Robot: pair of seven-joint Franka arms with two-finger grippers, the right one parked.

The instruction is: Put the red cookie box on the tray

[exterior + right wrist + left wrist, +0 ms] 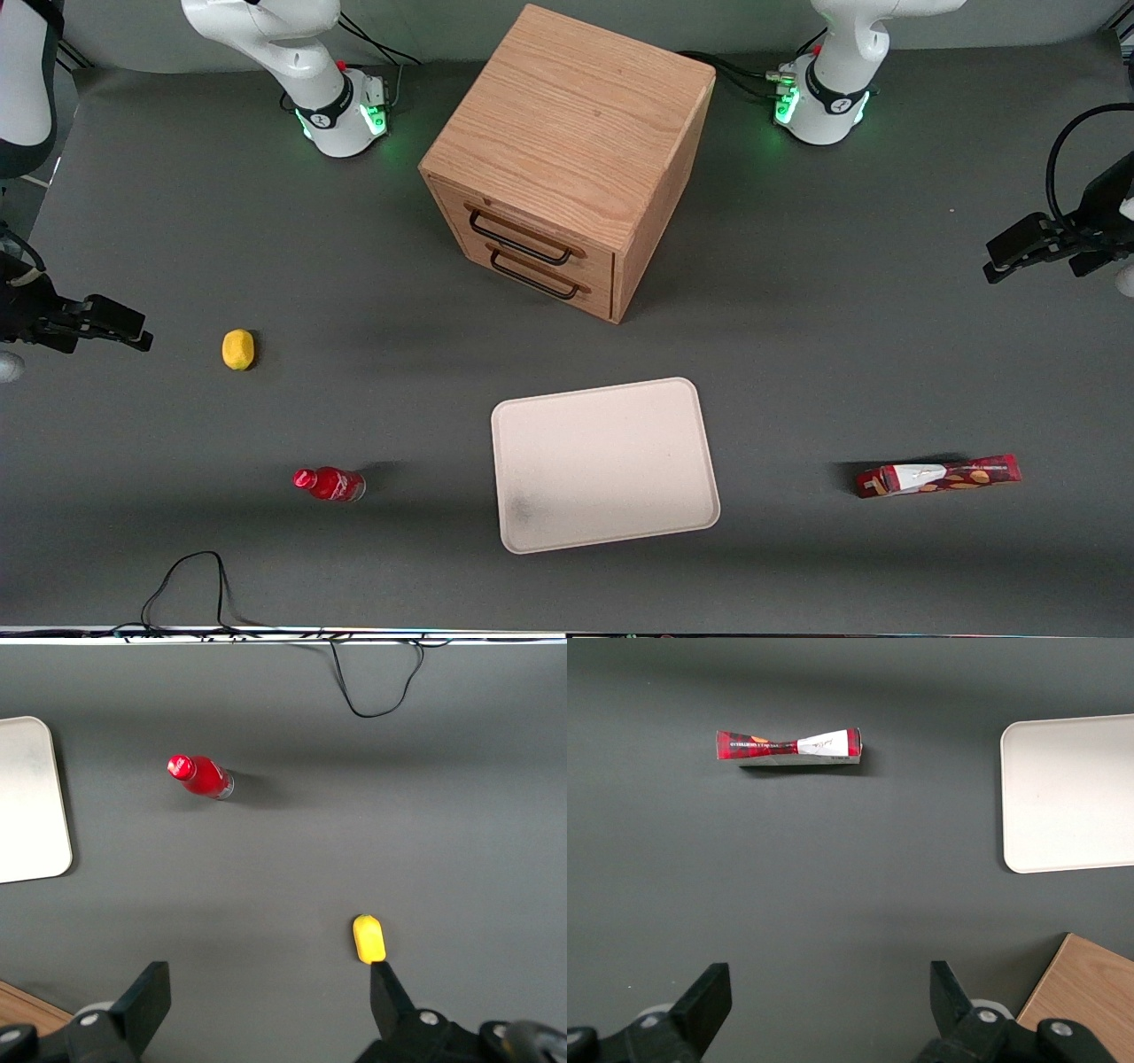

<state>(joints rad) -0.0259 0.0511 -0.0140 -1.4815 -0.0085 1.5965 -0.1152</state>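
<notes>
From my seat at the controls I read the desk from the parked arm's end across. A small yellow lemon-shaped object (237, 348) sits alone toward that end, and nearer the front camera a small red bottle with a red cap (330, 484) stands upright — neither belongs to this job, so I leave them. In the middle stands a light oak two-drawer cabinet with black wire handles (567, 159), farther from the camera than the large flat cream-white tray with rounded corners (605, 462), which lies in front of the drawers and close to the desk's front edge, bare and ready to receive.

The long slim dark-red cookie box with the white patch (938, 476) lies flat on the dark grey desk (797, 354) toward the working arm's end, well apart from the tray, with open mat between them. Its long side runs roughly along the front edge, so I judge a pinch across the narrow width is the sensible grasp.

The left gripper (824, 1001) hovers high above the desk, well short of the box, fingers (709, 997) spread wide and holding nothing — a waiting pose, I think, to keep both box and tray in the wrist view before I descend.
</notes>
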